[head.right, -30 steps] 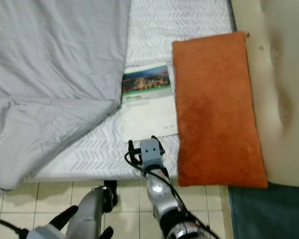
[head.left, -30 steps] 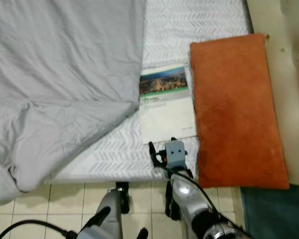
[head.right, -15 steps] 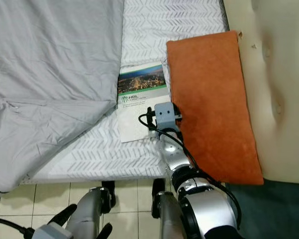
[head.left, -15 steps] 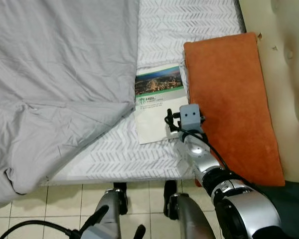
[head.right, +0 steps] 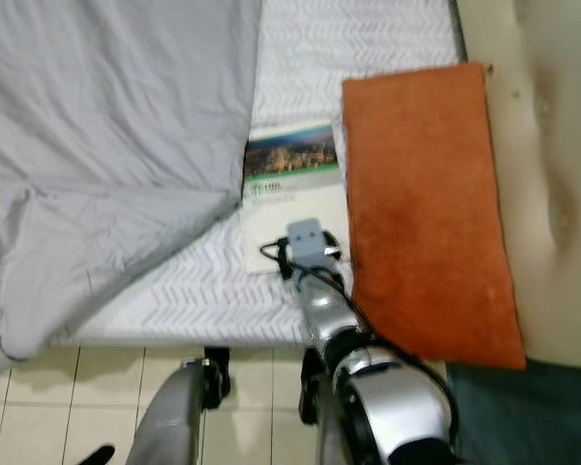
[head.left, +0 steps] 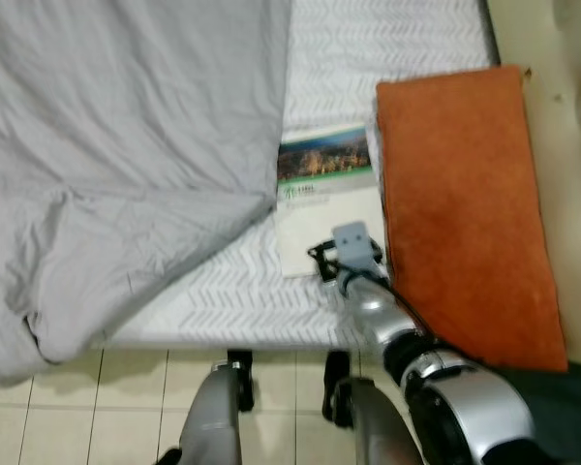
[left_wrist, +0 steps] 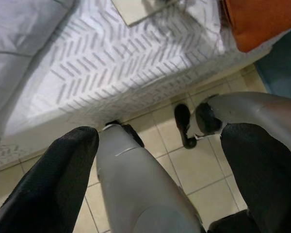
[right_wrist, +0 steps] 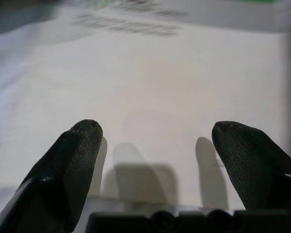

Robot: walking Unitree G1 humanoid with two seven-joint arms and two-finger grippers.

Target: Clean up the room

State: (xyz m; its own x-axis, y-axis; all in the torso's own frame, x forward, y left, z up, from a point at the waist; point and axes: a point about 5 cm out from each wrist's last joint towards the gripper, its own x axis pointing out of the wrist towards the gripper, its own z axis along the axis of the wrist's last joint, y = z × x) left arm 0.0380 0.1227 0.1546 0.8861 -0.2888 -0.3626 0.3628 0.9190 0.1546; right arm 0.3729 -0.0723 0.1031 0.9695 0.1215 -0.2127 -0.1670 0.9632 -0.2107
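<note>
A booklet (head.left: 324, 199) with a city photo on top and a white lower cover lies on the bed, between the grey duvet (head.left: 126, 145) and a long orange pillow (head.left: 460, 203). My right gripper (head.left: 337, 254) reaches over the booklet's near edge, beside the pillow. In the right wrist view the right gripper (right_wrist: 155, 141) is open, with both black fingertips (right_wrist: 72, 160) just above the white cover and nothing between them. My left gripper (left_wrist: 155, 179) hangs open low beside the bed, over my own leg and the tiled floor.
The white chevron-patterned sheet (head.left: 232, 300) shows along the bed's near edge. Beige floor tiles (head.left: 77, 407) lie below it. A dark teal mat (head.left: 562, 407) is at the lower right, and a beige padded surface (head.left: 571, 116) runs along the right.
My right gripper has gone forward from the bed's near edge to over the booklet's lower part. The head view has swayed sideways meanwhile; the booklet and pillow lie as before.
</note>
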